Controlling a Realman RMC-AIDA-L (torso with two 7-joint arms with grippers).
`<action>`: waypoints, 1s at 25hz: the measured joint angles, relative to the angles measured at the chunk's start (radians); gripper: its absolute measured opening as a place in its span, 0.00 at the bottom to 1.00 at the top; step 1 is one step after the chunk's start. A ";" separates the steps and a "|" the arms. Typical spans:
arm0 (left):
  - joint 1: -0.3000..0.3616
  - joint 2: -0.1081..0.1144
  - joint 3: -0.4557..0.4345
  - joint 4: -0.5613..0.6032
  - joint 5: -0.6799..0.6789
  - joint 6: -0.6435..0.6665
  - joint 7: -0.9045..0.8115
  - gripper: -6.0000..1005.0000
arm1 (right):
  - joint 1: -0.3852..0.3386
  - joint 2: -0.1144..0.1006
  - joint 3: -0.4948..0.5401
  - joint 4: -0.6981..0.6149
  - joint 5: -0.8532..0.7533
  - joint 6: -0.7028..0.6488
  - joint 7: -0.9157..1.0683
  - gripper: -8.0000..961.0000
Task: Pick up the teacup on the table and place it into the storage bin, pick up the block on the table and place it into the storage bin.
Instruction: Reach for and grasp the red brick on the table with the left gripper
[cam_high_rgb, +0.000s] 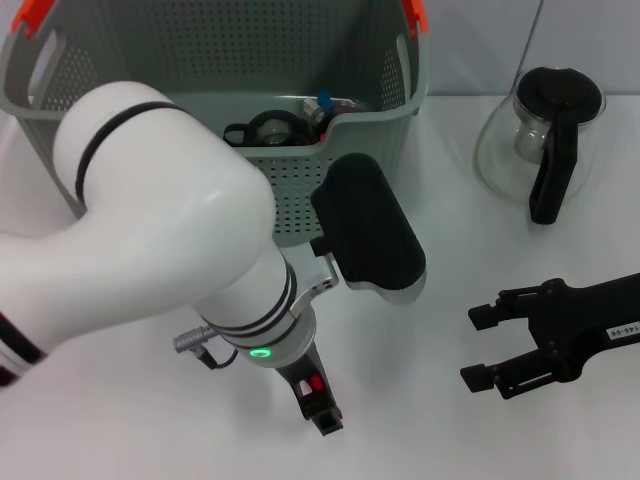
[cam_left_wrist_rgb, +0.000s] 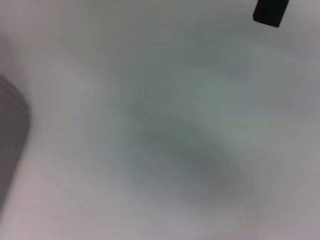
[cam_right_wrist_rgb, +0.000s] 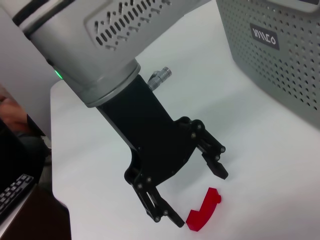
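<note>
Currently left gripper jaws apart, straddling the red block on the desk; right gripper, jaws apart, idles at 3 o'clock.

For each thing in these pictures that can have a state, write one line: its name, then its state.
Left tool: open, low over the table, fingers either side of the block.
Block: lying on the table, not yet gripped.
Right tool: open, empty, off to the side.
Bin: upright, holding several small items.
Glass pot: upright, black lid on.
</note>
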 joint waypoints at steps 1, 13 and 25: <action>0.000 0.000 0.004 -0.005 0.000 -0.004 -0.004 0.87 | 0.000 0.000 0.000 0.000 0.000 0.001 0.000 0.98; -0.009 0.000 0.049 -0.051 0.001 -0.056 -0.045 0.86 | 0.000 0.000 -0.004 0.001 0.000 0.009 -0.003 0.98; -0.025 0.000 0.063 -0.086 0.002 -0.083 -0.058 0.78 | -0.001 0.000 0.000 0.002 0.000 0.009 -0.014 0.98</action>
